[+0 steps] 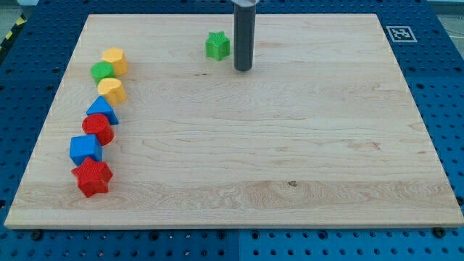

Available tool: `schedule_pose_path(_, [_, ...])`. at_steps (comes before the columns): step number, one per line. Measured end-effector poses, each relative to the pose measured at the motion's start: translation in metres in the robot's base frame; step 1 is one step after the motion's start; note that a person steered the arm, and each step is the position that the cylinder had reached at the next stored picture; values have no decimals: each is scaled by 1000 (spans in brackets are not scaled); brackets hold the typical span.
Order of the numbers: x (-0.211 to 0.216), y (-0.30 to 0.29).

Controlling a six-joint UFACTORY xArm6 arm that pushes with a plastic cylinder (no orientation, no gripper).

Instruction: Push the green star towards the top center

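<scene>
The green star [217, 45] is seen near the view's top, a little to the left of the middle of the wooden board [290, 145]. My tip [243, 69] is found just beside the star, on its right and a bit lower in the view. A thin strip of bare wood seems to be left between the two, so no touching is seen. No pincer is carried on this arm; only a plain dark rod is there, so nothing can be opened, shut or held. The star is judged to be almost at the top center already, and only a small nudge to the right looks needed. For that nudge the star would have to be met from its left side, but my tip is placed on the wrong side now. The other blocks, such as the red star [92, 177] and the green cylinder [102, 71], are lined up far off at the view's left.
</scene>
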State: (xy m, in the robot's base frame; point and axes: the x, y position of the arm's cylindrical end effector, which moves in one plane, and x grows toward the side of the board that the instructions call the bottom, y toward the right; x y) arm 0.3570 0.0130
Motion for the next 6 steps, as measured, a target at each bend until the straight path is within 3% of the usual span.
schedule_pose_path(1, [-9,-26])
schedule_pose_path(3, [-82,-30])
schedule_pose_path(5, [-45,-60])
schedule_pose_path(6, [-57,-83])
